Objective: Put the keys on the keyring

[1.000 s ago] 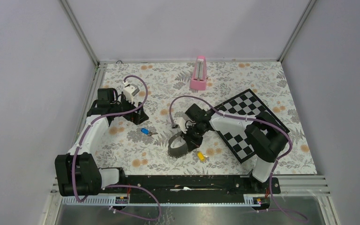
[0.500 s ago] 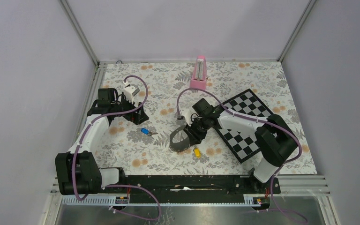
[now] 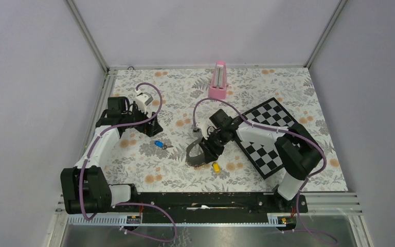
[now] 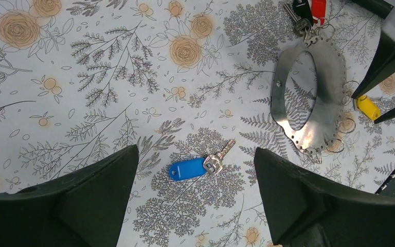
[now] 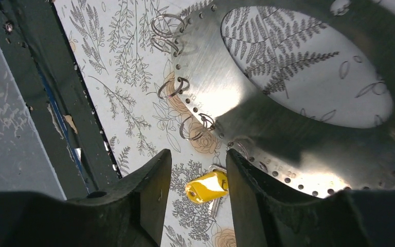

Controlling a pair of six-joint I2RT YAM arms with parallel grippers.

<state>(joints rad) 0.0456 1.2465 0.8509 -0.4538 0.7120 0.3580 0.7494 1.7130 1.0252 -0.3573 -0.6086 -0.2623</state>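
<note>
The keyring [image 3: 194,154] is a grey band loop lying flat mid-mat; several small silver rings [image 5: 173,87] hang along its holed rim, and a red piece [image 4: 319,7] sits at its far end. The yellow key [image 3: 216,166] lies on the mat just outside the loop. My right gripper [image 5: 199,157] hovers open over the yellow key [image 5: 207,187], one finger [image 5: 247,190] close against the band [image 5: 247,103], gripping nothing. The blue key [image 4: 187,169] lies flat on the mat. My left gripper [image 4: 195,206] is wide open above it, holding nothing.
A pink metronome-like block [image 3: 218,81] stands at the back of the mat. A checkerboard [image 3: 272,135] lies to the right under the right arm. The black rail [image 5: 56,103] at the table's near edge runs close beside the yellow key.
My right gripper has gone from shut to open and shifted a little toward the back left by the band. The yellow key sits slightly further left. The left arm has not moved.
</note>
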